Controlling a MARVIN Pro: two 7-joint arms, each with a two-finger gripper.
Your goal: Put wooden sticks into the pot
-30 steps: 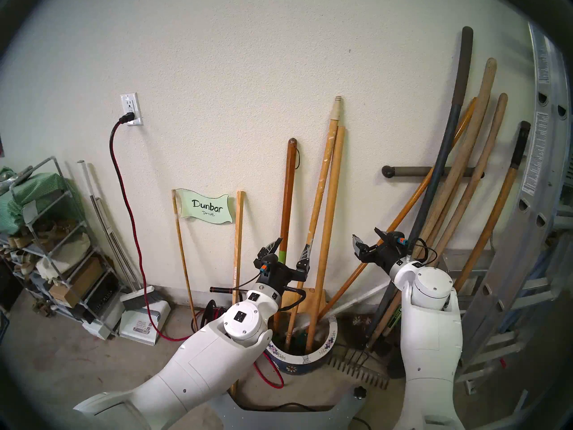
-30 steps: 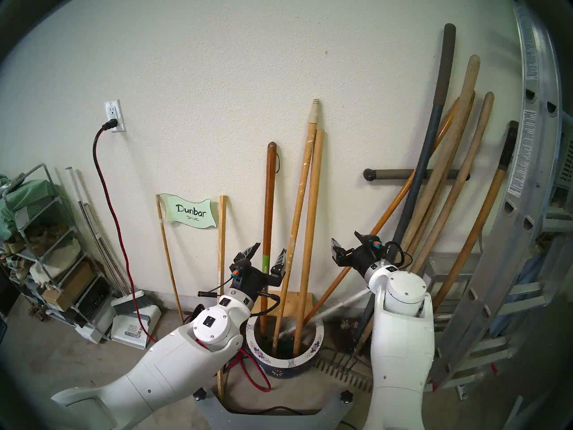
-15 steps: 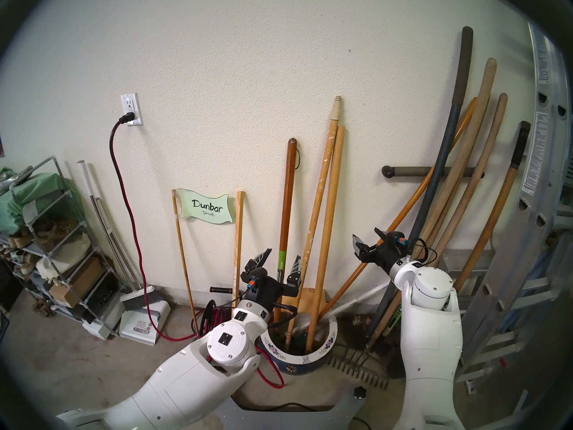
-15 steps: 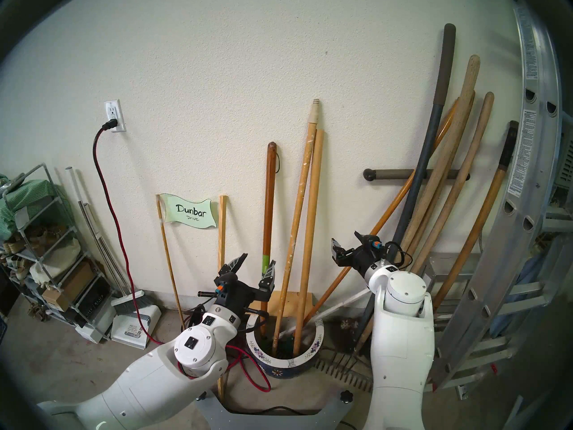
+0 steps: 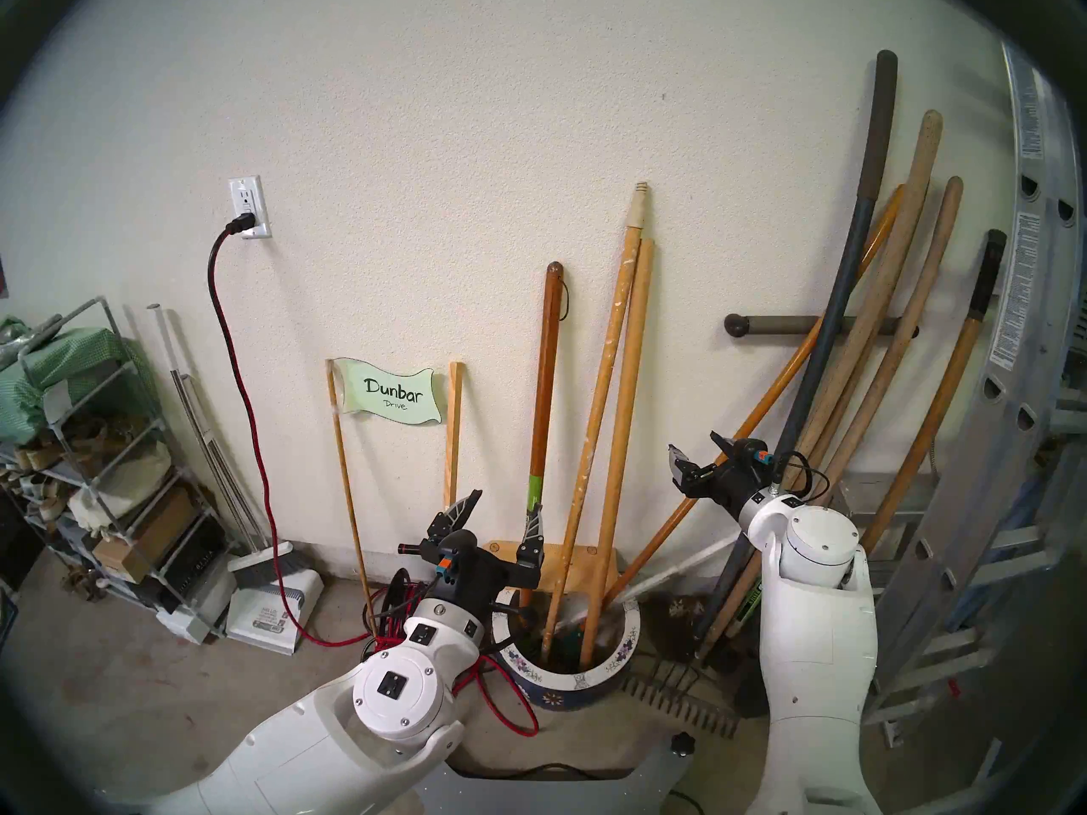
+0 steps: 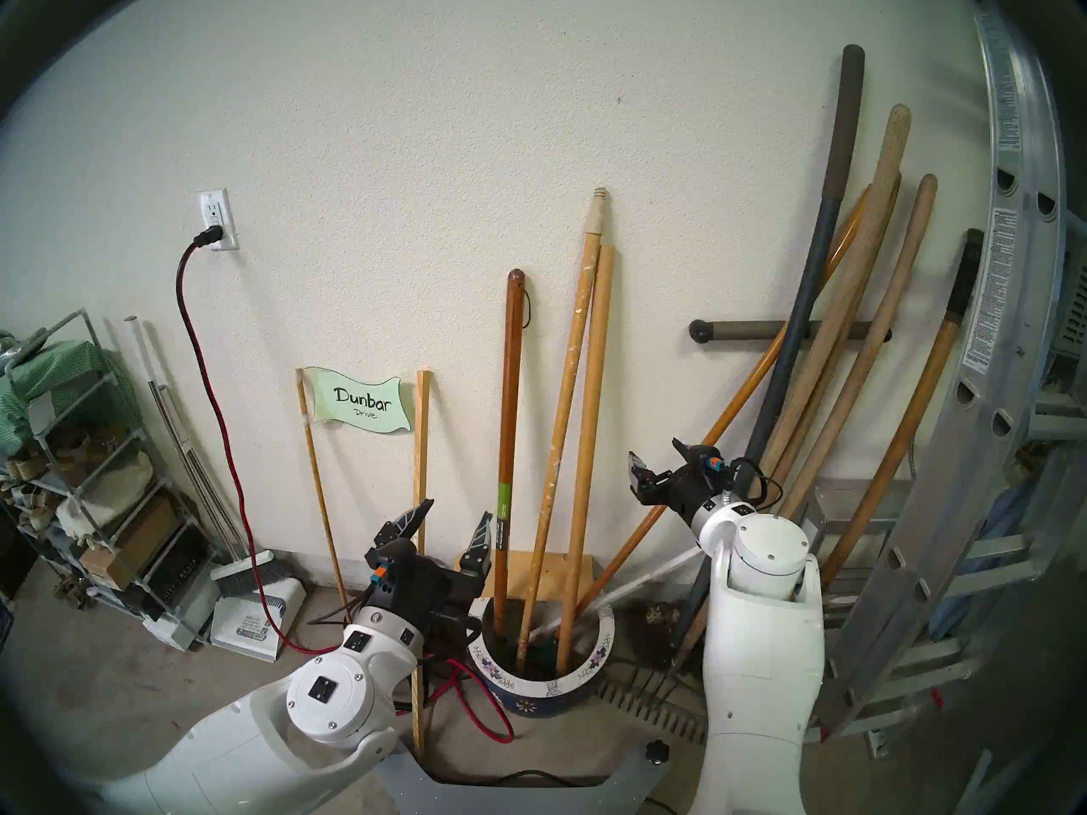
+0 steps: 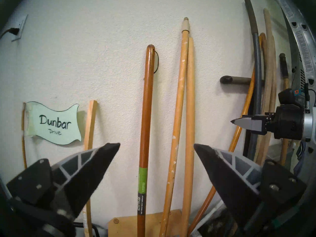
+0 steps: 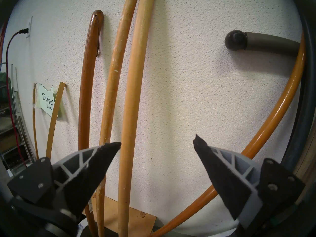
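Note:
Three wooden sticks stand in the pot point(image 5: 594, 672) and lean on the wall: a dark red-brown one point(image 5: 544, 384) with a green label, a paint-flecked one point(image 5: 606, 373) and a plain pale dowel point(image 5: 632, 373). The pot is dark blue with a flowered white rim. My left gripper point(image 5: 506, 502) is open and empty, low and just left of the red-brown stick point(image 7: 147, 103), apart from it. Right of the sticks my right gripper point(image 5: 693, 441) hangs open and empty, facing the wall beside the pale dowel point(image 8: 136, 77).
A thin square slat point(image 5: 453, 431) and a "Dunbar Drive" sign point(image 5: 391, 399) lean left of the pot. A bundle of tool handles point(image 5: 882, 355) and a ladder point(image 5: 1023, 384) crowd the right. A red cord point(image 5: 506, 720) and a rake point(image 5: 676, 708) lie on the floor.
My left gripper has drawn back and to the left, away from the red-brown stick that stood between its fingers, staying open. The right arm has not moved.

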